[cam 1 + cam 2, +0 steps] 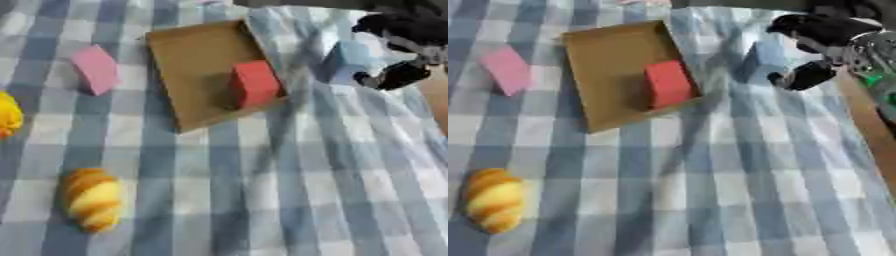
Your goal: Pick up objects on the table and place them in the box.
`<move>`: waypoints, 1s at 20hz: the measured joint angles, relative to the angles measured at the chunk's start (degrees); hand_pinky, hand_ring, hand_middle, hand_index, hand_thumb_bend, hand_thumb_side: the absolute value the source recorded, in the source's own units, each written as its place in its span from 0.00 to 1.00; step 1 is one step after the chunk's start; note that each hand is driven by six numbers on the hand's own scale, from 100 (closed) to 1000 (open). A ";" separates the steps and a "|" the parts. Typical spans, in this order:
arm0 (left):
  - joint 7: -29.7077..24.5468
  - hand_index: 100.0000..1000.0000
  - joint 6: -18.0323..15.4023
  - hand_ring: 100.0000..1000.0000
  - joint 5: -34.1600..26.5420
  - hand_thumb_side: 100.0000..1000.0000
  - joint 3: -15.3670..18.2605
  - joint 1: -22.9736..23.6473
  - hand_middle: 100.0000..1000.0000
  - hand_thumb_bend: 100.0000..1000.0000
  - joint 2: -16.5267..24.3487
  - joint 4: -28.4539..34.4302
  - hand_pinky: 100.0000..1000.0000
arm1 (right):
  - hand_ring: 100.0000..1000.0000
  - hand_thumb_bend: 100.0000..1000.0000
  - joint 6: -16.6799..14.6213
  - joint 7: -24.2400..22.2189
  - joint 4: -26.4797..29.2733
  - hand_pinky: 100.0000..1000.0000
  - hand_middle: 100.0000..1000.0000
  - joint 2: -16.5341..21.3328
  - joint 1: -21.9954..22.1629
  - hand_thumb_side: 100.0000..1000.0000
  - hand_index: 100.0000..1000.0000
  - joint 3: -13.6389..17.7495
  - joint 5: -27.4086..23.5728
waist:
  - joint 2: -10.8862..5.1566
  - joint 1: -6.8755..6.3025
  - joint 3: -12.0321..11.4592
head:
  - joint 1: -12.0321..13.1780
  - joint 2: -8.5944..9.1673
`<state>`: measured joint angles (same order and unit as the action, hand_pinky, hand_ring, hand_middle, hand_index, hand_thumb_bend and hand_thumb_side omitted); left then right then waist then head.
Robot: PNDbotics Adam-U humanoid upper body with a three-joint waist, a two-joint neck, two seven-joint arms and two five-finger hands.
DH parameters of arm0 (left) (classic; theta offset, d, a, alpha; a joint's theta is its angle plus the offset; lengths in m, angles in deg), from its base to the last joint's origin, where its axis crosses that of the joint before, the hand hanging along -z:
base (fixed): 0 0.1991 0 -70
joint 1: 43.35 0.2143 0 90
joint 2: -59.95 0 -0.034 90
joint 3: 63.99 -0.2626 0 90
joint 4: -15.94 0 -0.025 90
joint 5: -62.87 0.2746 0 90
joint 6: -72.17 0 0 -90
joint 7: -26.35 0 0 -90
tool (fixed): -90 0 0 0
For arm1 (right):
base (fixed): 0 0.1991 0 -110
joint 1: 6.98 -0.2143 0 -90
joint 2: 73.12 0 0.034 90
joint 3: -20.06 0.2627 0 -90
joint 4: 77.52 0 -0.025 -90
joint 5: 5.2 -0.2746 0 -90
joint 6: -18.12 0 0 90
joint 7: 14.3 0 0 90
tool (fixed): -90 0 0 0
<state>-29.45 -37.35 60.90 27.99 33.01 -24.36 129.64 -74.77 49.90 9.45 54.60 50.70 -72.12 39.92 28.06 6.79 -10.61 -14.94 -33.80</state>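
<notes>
Fingers [398, 75] open beside the light blue block [348, 61] at upper right of the frame, thumb low and the rest of the right hand [824, 37] above. The block sits just right of the cardboard box [194, 60]. Already inside the box, standing near its lower right corner: a red block [255, 82]. Lying apart on the checked bench cloth [332, 190]: a pink block [94, 69] at upper left, a yellow thing [9, 115] at the left edge, a croissant [90, 198] at lower left. No left hand seen.
</notes>
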 measured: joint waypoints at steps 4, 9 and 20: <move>0.07 0.82 0.07 0.75 0.01 0.46 0.01 0.09 0.66 0.35 0.00 0.00 0.86 | 1.00 0.25 -0.04 -0.13 -0.04 1.00 0.99 0.03 0.07 0.35 1.00 0.03 -0.59 | 0.14 -0.06 0.47 | -0.03 0.06; 0.51 0.82 0.25 0.75 0.23 0.46 0.19 0.80 0.66 0.35 0.00 0.00 0.86 | 1.00 0.23 -0.09 -1.42 1.39 1.00 0.99 1.29 1.28 0.35 1.00 0.76 -2.40 | 0.09 -0.37 2.50 | 0.29 -0.01; 0.89 0.82 0.22 0.75 0.46 0.46 0.35 1.02 0.66 0.35 -0.01 0.00 0.86 | 1.00 0.23 0.59 -3.85 2.11 1.00 0.98 2.03 1.13 0.35 1.00 0.99 -3.48 | -0.35 -0.59 2.13 | -0.55 -0.44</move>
<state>-28.56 -37.14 61.36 28.34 34.02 -24.37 129.64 -74.18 46.04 11.56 56.63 51.82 -71.13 36.43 27.71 6.20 -8.49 -15.49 -34.24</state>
